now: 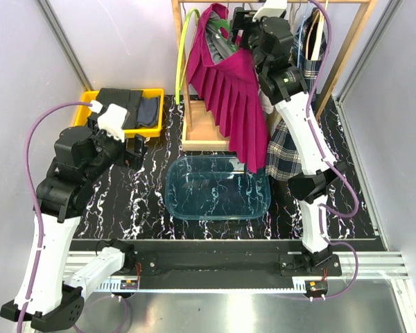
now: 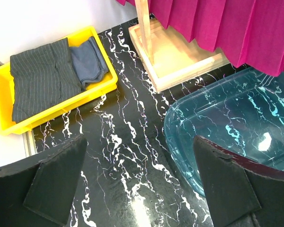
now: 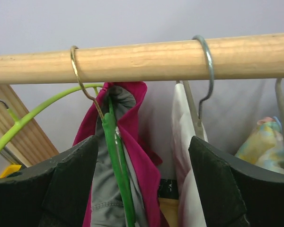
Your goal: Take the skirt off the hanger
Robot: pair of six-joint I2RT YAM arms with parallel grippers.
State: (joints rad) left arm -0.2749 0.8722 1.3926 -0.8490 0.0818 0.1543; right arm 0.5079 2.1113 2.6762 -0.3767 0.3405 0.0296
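A magenta pleated skirt [image 1: 229, 97] hangs on a green hanger [image 1: 222, 38] from the wooden rail, its hem over the blue tub. In the right wrist view the hanger [image 3: 114, 156] with its brass hook [image 3: 78, 71] holds the skirt's waist [image 3: 137, 142] with grey lining. My right gripper [image 3: 144, 182] is open, up by the rail [image 3: 146, 59], its fingers on either side of the hanger and skirt waist. It also shows in the top view [image 1: 241, 29]. My left gripper [image 2: 139, 187] is open and empty, high over the black marble table [image 2: 118, 137]; it also shows in the top view [image 1: 135, 149].
A clear blue tub [image 1: 218, 187] sits at mid-table. A yellow tray [image 1: 121, 111] with folded dark clothes is at the back left. The wooden rack's base [image 1: 204, 132] stands behind the tub. A plaid garment [image 1: 288, 149], a white garment [image 3: 187, 142] and another empty green hanger [image 1: 184, 48] hang on the rail.
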